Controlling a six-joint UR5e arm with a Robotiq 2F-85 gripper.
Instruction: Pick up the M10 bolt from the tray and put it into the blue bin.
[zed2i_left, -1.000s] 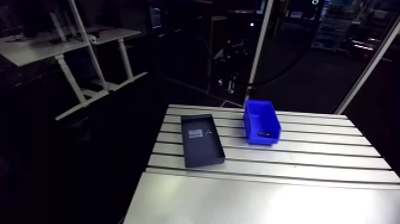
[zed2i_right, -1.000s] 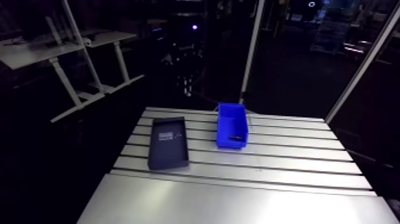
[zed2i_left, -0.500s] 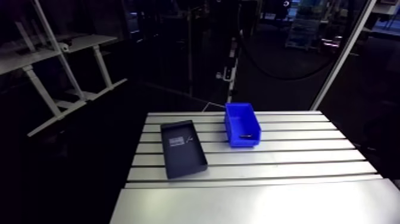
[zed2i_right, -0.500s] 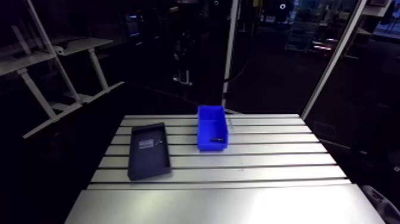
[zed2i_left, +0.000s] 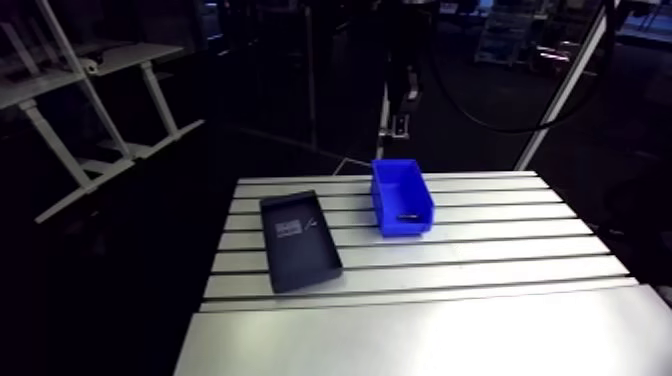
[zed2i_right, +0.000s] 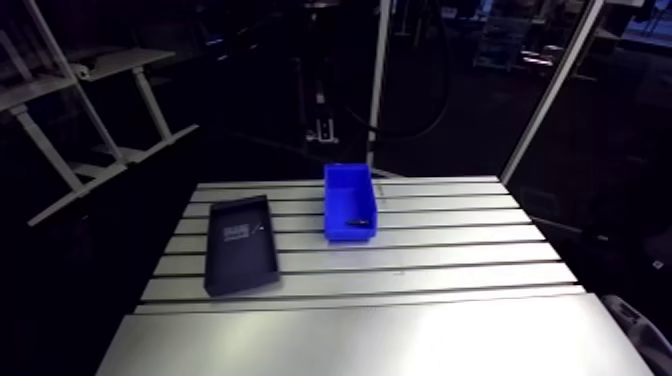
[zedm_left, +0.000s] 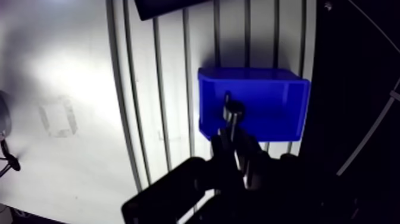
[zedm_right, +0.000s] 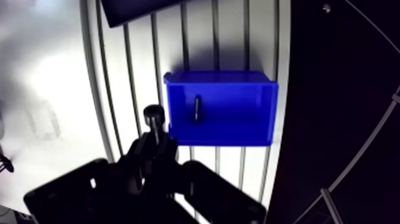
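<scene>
In the wrist view my gripper (zedm_left: 234, 137) is shut on a dark bolt (zedm_right: 155, 121), which stands up between the fingers with its round head at the tip. It hangs high above the table, roughly over the blue bin (zedm_left: 268, 107) and its near wall. A second dark bolt (zedm_right: 196, 108) lies on the bin's floor and also shows in the arm view as a bolt in the bin (zed2i_left: 405, 216). The dark flat tray (zed2i_left: 300, 255) lies left of the blue bin (zed2i_left: 400, 195) and holds a pale label and a small thin item. The gripper itself is not clear in the arm view.
The slotted aluminium table (zed2i_left: 480, 270) runs into a smooth bright plate (zed2i_left: 450, 340) at the front. The bin stands close to the table's far edge (zedm_left: 309, 59), with dark floor beyond it. The tray's corner (zedm_left: 161, 6) lies ahead of the gripper.
The arm view has shifted with the arm, so tray and bin sit differently in the picture. Tray, bin and the bolt inside the bin keep their places on the table.
</scene>
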